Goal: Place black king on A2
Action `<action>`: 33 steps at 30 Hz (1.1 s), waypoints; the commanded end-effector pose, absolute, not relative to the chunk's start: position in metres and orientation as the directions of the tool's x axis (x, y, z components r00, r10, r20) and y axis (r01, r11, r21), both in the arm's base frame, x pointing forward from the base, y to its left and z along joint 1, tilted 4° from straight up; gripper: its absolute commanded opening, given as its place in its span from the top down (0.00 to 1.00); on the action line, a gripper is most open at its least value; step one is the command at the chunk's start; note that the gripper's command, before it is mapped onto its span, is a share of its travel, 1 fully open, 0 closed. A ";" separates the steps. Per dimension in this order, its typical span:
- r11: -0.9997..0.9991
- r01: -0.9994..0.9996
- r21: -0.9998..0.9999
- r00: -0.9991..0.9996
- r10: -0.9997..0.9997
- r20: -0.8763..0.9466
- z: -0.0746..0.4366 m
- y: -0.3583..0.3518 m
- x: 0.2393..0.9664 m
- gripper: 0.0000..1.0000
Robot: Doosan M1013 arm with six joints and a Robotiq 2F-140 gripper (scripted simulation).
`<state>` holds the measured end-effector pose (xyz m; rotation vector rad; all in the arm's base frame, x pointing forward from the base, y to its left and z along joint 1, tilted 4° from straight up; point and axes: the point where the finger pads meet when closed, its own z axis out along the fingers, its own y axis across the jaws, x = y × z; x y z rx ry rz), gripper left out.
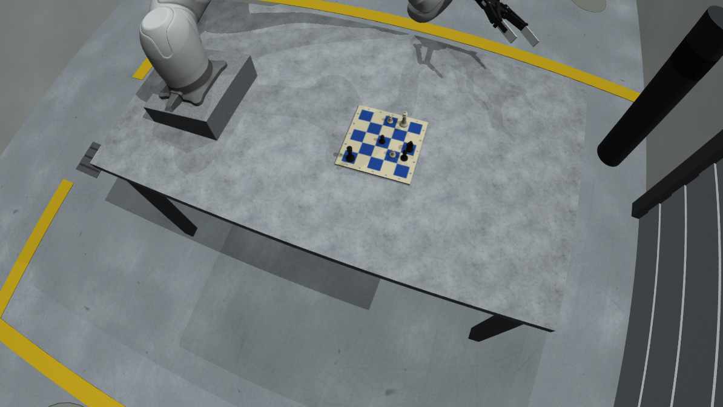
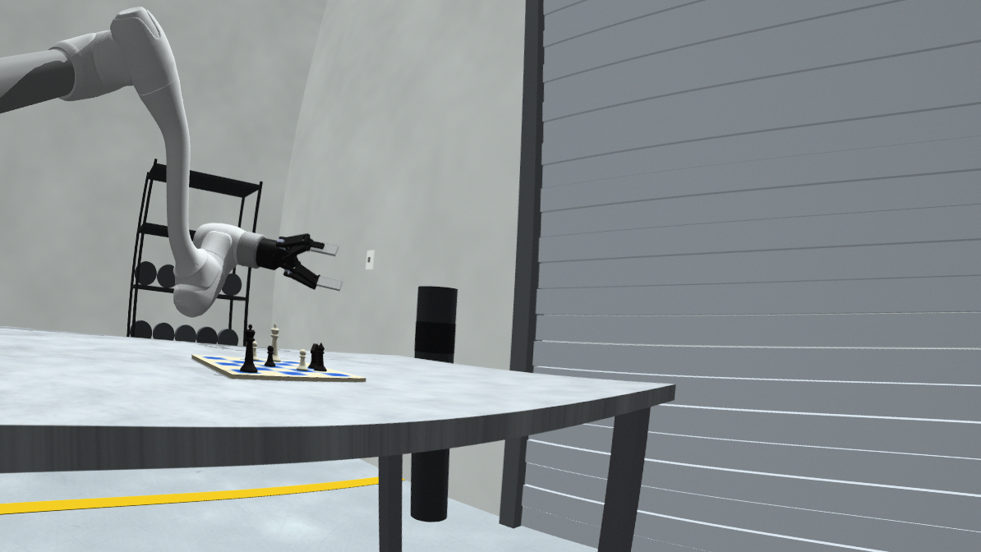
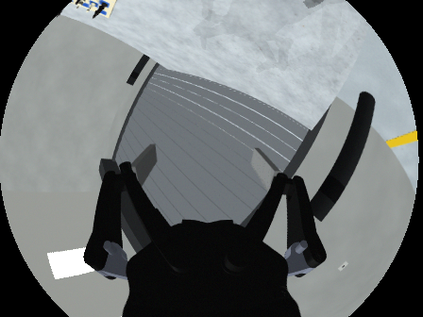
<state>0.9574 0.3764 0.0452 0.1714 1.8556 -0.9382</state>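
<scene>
The chessboard (image 1: 375, 163) (image 2: 343, 374) (image 3: 104, 0) lies on the grey table (image 1: 303, 212) (image 2: 480, 397). The black king (image 1: 349, 152) (image 2: 248, 349) stands upright on the board's near left corner square. Other pieces stand upright: a black pawn (image 1: 381, 139), a white pawn (image 1: 392, 153), a black pawn (image 1: 403, 156), a taller black piece (image 1: 409, 146), a white pawn (image 1: 390, 119) and a tall white piece (image 1: 403, 119). My gripper (image 1: 521, 34) (image 2: 330, 265) (image 3: 204, 154) is open and empty, pointing sideways, high above the table and far from the board.
The arm's base (image 1: 177, 50) stands on a block at the table's left end. A black cylindrical post (image 1: 657, 91) (image 2: 436, 322) stands off the table to the right. A black shelf rack (image 2: 199, 205) stands behind the arm.
</scene>
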 end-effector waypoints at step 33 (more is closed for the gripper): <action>0.765 0.261 -0.589 -0.807 -0.163 -0.568 0.016 0.313 0.926 0.00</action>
